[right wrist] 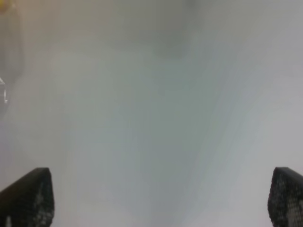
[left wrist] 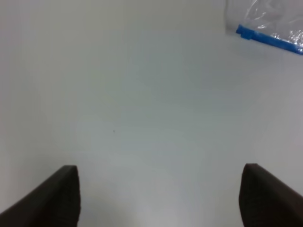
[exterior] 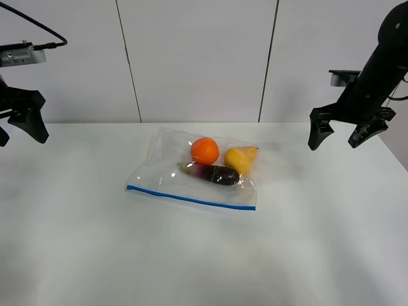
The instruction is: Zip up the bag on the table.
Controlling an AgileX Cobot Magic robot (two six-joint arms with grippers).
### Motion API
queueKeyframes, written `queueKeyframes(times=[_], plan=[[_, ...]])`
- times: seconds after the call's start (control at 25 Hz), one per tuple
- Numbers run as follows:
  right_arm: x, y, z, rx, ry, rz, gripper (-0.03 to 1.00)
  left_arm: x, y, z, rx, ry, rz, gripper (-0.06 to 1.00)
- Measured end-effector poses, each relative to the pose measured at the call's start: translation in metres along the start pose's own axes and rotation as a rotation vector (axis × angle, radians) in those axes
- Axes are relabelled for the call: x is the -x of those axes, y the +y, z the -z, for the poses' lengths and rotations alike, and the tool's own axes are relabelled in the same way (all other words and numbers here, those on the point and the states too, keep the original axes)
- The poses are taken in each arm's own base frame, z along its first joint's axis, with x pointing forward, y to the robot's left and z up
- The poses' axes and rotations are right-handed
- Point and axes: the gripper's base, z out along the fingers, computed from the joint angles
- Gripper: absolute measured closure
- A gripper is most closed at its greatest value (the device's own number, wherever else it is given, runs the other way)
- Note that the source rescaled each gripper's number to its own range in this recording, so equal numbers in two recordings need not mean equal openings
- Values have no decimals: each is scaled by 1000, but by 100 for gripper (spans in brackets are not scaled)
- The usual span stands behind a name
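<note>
The clear plastic bag (exterior: pixel 167 169) lies flat in the middle of the white table (exterior: pixel 76 242). Its blue zipper strip (exterior: pixel 191 198) runs along the near edge. Inside it are an orange (exterior: pixel 204 151), a yellow pear (exterior: pixel 241 159) and a purple eggplant (exterior: pixel 218 174). My left gripper (exterior: pixel 18 124) hangs open and empty above the table's far left edge. My right gripper (exterior: pixel 343 132) hangs open and empty above the far right. The left wrist view shows a corner of the bag (left wrist: pixel 265 23) with the blue strip (left wrist: pixel 267 39), far from the fingers (left wrist: pixel 57 196).
A white panelled wall (exterior: pixel 197 57) stands behind the table. The right wrist view shows bare table (right wrist: pixel 156 118) between the fingers (right wrist: pixel 33 198), with a faint edge of the bag (right wrist: pixel 5 56) at one side.
</note>
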Motion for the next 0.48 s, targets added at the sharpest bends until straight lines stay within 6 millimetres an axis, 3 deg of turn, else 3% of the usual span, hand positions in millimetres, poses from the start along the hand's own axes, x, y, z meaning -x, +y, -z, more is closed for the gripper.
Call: queueKeyframes(times=[0.2, 0.48], plan=[[-22, 4, 32, -31, -52, 3, -3, -19, -3, 14, 2, -22, -2, 7], [-82, 16, 59, -34, -68, -37, -3, -68, -9, 30, 4, -41, 4, 7]])
